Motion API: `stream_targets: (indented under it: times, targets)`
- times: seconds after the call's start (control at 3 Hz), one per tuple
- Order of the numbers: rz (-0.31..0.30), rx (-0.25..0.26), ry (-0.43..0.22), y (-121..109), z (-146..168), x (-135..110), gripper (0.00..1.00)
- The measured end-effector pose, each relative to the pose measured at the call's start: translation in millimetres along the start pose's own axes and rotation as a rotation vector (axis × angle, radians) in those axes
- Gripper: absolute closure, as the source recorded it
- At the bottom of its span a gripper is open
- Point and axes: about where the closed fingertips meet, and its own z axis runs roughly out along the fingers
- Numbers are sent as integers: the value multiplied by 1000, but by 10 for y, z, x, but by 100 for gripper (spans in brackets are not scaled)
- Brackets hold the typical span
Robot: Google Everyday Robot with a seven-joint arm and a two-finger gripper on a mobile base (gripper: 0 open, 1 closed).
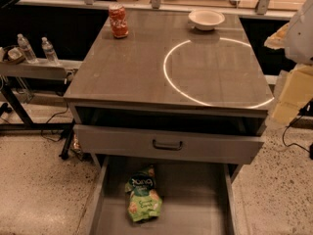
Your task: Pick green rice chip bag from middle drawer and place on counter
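Note:
The green rice chip bag (142,196) lies flat on the floor of the middle drawer (195,204), left of its centre, with the dark green top pointing away from me. The drawer is pulled far out at the bottom of the view. The counter (132,67) is the glossy grey-brown cabinet top above it, with a thin white ring (168,77) on its right half. My gripper (289,99) hangs at the right edge of the view, beside the counter's right front corner. It is well above and to the right of the bag and touches nothing.
A red soda can (118,20) stands at the counter's back left and a white bowl (206,19) at its back right. A grey drawer front with a dark handle (167,145) juts out slightly above the open drawer. A side shelf (34,68) with water bottles is at the left.

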Motion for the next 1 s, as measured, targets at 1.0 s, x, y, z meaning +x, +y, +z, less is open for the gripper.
stream_targets:
  times: [1.0]
  targets:
    - [64,-67,-106,247,607,463,0]
